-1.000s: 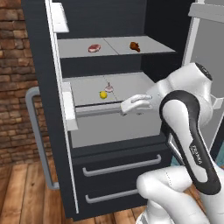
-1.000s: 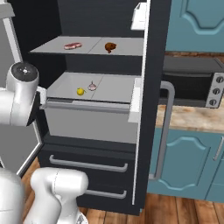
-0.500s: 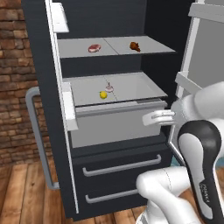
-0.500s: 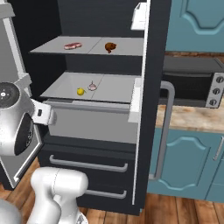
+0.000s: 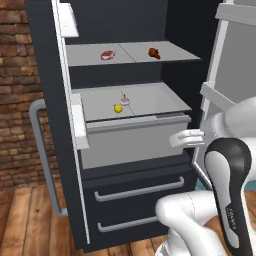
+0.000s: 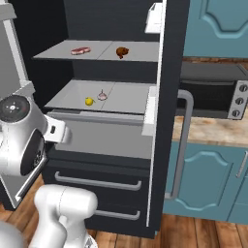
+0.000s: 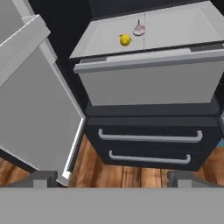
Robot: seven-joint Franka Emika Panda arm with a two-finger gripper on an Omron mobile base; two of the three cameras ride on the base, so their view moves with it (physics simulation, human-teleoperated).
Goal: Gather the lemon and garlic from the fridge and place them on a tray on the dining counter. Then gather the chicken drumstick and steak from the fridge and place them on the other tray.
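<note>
The fridge (image 5: 135,200) stands open. On its lower shelf the yellow lemon (image 5: 118,108) (image 6: 89,101) (image 7: 125,40) lies just beside the pale garlic (image 5: 124,100) (image 6: 102,96) (image 7: 139,29). The steak (image 5: 107,55) (image 6: 80,50) and the brown chicken drumstick (image 5: 154,52) (image 6: 122,51) rest apart on the upper shelf. My gripper (image 5: 187,138) (image 7: 112,180) hangs open and empty in front of the fridge, off the right end of the grey bin front and below the lemon's shelf. The trays and the dining counter are out of view.
Both fridge doors are swung wide: the left door (image 5: 55,125) with its grey bar handle, and the right door (image 5: 235,60) close beside my arm. Two drawers (image 7: 148,138) sit under the bin. An oven (image 6: 213,89) and teal cabinets (image 6: 203,179) stand to the right.
My gripper has drawn back from the lemon's shelf, moving right and down to the bin's right end. It stayed open and empty. The food has not moved.
</note>
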